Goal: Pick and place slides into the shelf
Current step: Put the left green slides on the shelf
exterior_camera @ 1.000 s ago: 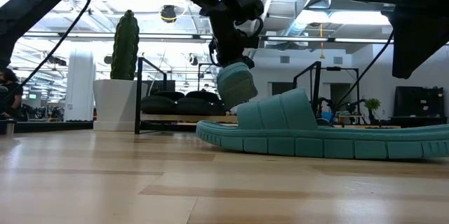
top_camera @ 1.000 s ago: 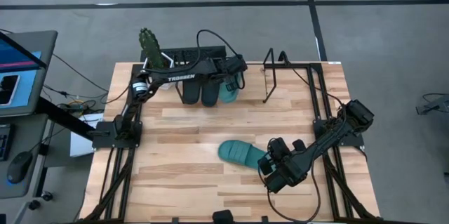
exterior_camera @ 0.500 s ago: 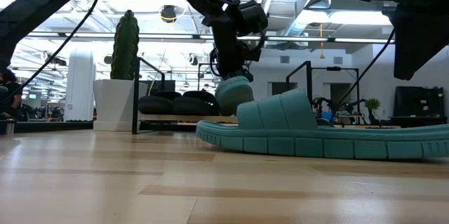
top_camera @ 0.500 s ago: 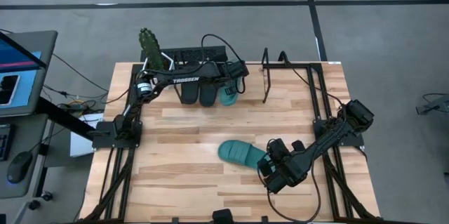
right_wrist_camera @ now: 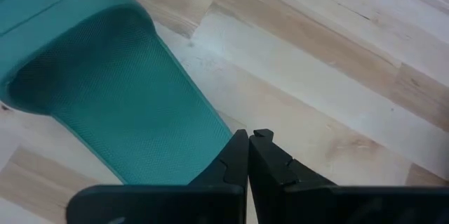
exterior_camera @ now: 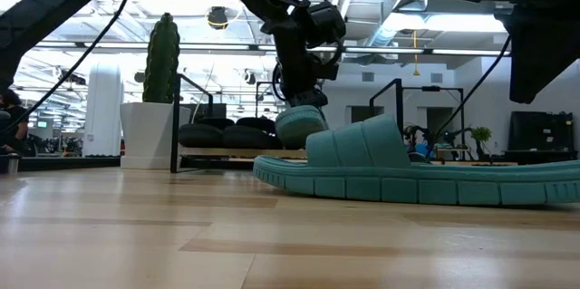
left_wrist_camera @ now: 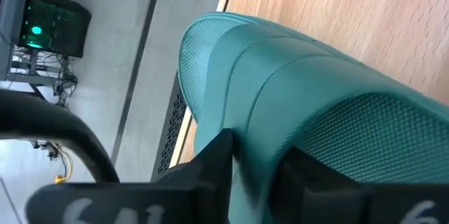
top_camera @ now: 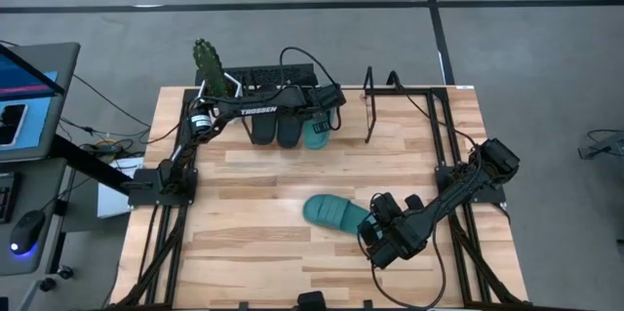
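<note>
Two black slides [top_camera: 276, 132] lie side by side on the shelf [top_camera: 278, 77] at the table's far edge. Beside them, on their right, a teal slide [top_camera: 317, 136] lies on the shelf's rods. My left gripper [left_wrist_camera: 256, 157] reaches down onto it, its fingers a little apart on either side of the strap's edge [left_wrist_camera: 254, 122]. A second teal slide [top_camera: 334, 213] lies flat on its sole in the table's middle. My right gripper [right_wrist_camera: 251, 138] is shut and hangs above the table by that slide's right end [right_wrist_camera: 175, 122], touching nothing. My left gripper has one finger [left_wrist_camera: 216, 159] on each side of the teal slide's strap edge, slanting down from the table's left. I cannot tell whether the fingers touch it. The slide lies tilted at the shelf, next to the black ones.
A potted cactus [top_camera: 208, 61] stands at the shelf's left end. The shelf's upright looped end [top_camera: 373, 106] rises to the right of the slides. A desk with a monitor [top_camera: 29, 87] stands left of the table. Bare wood lies near and left of the middle slide.
My left gripper has come down toward the shelf with the teal slide. The slide hung steeply tilted above the rack and now sits lower and flatter beside the black slides.
</note>
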